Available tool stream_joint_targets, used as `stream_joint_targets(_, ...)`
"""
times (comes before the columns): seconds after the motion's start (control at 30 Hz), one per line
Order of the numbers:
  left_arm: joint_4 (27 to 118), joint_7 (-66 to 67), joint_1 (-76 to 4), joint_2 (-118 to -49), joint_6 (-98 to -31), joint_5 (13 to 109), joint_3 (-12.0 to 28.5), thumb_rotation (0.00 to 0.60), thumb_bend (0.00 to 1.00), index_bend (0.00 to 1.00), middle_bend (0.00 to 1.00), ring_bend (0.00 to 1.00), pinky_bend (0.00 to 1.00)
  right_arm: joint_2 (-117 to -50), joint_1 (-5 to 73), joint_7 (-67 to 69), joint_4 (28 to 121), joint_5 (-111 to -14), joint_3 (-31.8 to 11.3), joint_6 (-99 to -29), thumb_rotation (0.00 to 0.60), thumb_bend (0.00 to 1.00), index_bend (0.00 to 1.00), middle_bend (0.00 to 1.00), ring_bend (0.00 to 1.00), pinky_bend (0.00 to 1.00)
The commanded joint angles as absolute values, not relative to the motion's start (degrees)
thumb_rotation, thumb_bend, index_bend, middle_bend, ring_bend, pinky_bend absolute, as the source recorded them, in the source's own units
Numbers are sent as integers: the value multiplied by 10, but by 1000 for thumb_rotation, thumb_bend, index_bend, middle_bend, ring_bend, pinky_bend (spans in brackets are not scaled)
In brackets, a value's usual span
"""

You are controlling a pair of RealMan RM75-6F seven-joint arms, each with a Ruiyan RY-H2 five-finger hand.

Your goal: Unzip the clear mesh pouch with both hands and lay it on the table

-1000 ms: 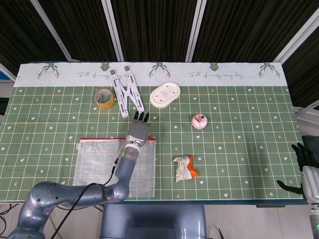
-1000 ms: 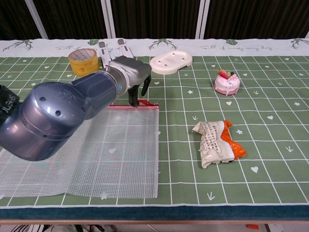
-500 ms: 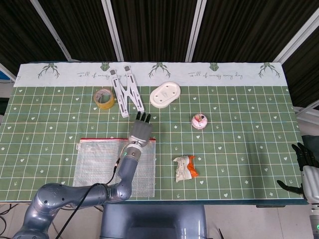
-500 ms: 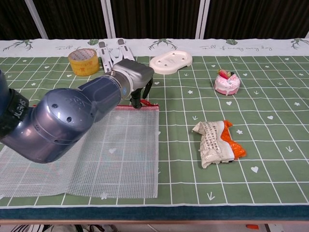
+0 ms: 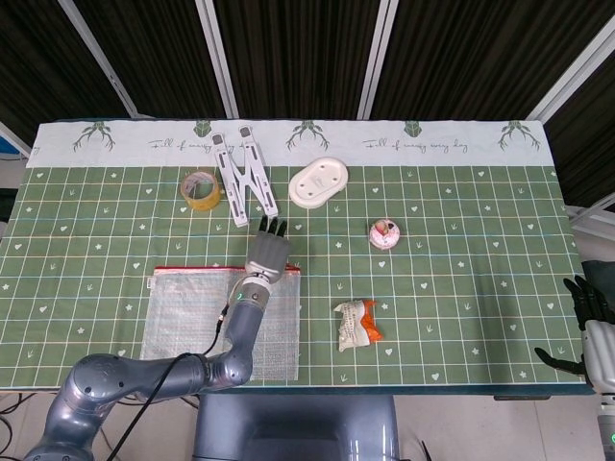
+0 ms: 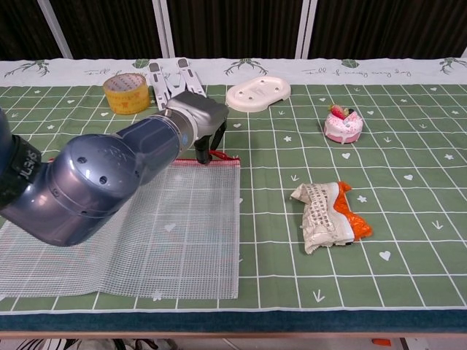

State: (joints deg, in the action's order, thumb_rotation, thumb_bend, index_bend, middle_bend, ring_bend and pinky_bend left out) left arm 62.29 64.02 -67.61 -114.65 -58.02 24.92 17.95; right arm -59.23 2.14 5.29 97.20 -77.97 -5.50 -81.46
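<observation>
The clear mesh pouch (image 5: 183,317) (image 6: 175,226) lies flat on the green table near the front left, its red zipper edge (image 6: 219,158) on the far side. My left hand (image 5: 269,248) (image 6: 198,120) hovers over the pouch's far right corner with fingers spread and pointing down, their tips (image 6: 203,150) at the zipper's right end. Whether they touch the zipper pull is hidden by the hand itself. My right hand (image 5: 588,327) hangs off the table's right front corner with fingers apart, holding nothing.
Along the back stand a roll of yellow tape (image 5: 201,188) (image 6: 126,92), a white folding stand (image 5: 242,175) and a white dish (image 5: 318,182) (image 6: 257,93). A small pink cake (image 5: 384,233) (image 6: 343,124) and a crumpled wrapper (image 5: 356,324) (image 6: 328,215) lie right of the pouch.
My left hand has shifted a little over the pouch's far right corner. The pouch and my right hand have not moved.
</observation>
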Motion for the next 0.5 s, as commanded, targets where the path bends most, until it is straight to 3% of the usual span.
stream_joint_targets(0.03, 622, 642, -676, -1147, -580, 249, 179, 600, 315, 517, 89, 0, 0, -592, 21, 53, 972, -779, -55, -814, 600, 200, 0, 0, 0, 207)
stream_joint_targets(0.5, 619, 637, -672, -1149, -574, 255, 176, 600, 402, 556, 112, 0, 0, -592, 21, 54, 973, -778, -55, -813, 600, 203, 0, 0, 0, 207)
